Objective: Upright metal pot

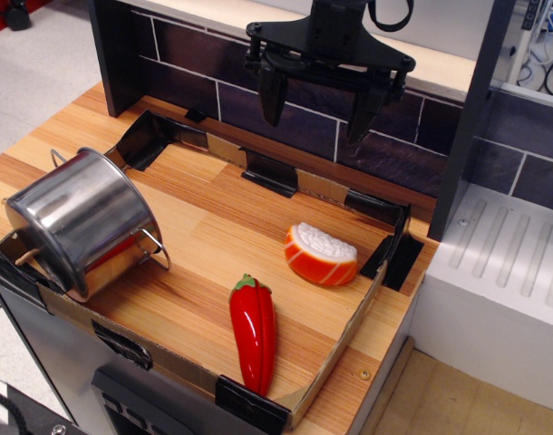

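Note:
The metal pot (82,222) is shiny steel with thin wire loop handles. It lies tipped on its side at the front left corner of the wooden table, its flat bottom facing the front left edge and its mouth toward the middle of the table. My gripper (317,104) is black, hangs high above the back middle of the table, and is open and empty. It is well away from the pot, up and to the right of it.
A red pepper toy (254,333) lies near the front edge. An orange-and-white sushi toy (320,254) sits right of centre. A low cardboard rim (335,349) with black tape borders the table. A dark tiled wall (204,63) stands behind, a white drainboard (508,267) at right.

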Motion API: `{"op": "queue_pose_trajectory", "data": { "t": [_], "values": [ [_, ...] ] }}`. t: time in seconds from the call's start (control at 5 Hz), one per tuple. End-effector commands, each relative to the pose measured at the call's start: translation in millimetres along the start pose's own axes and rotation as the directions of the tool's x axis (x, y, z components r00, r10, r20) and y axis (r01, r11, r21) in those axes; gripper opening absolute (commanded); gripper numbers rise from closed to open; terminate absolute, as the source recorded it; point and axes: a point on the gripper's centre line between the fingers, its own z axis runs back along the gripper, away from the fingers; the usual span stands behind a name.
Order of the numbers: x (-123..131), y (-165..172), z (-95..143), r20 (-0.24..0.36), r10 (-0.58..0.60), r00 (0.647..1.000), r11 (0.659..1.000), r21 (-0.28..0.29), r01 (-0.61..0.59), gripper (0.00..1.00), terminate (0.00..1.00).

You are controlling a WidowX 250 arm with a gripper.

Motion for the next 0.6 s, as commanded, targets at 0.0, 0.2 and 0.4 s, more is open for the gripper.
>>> {"op": "queue_pose_trajectory", "data": {
  "t": [0.0, 0.2, 0.4],
  "values": [
    [0.0, 0.0, 0.0, 0.0, 0.0, 1.0, 1.0, 0.0, 0.0, 1.0, 0.0],
    [2.6, 17.6, 8.4, -0.013, 0.054, 0.998, 0.997, 0.062, -0.053, 1.0, 0.0],
    [6.9, 37.5, 12.3, 0.009, 0.091, 0.996, 0.99, 0.109, -0.091, 1.0, 0.0]
  ]
}}
